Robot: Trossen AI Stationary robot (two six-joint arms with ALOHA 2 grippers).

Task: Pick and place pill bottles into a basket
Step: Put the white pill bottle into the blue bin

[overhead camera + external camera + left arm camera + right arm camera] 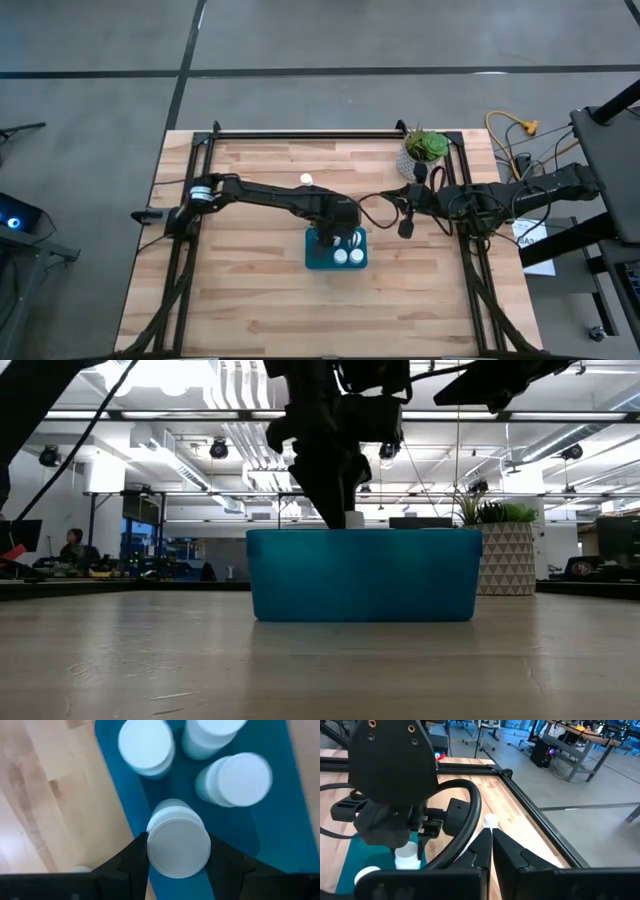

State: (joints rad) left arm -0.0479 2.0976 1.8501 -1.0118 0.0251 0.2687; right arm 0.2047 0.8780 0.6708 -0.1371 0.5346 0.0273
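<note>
While a pill bottle (178,845) is clamped upright between the fingers of the left end effector (177,857) directly above the basket (335,258), where three bottles (146,745) already stand, the right end effector (491,851), fingers closed and empty, is parked just beside.

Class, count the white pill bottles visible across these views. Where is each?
5. Three pill bottles stand in the basket; a fourth, also over it, is gripped by the left tool; a fifth stands alone on the table. Others may be hidden.
</note>
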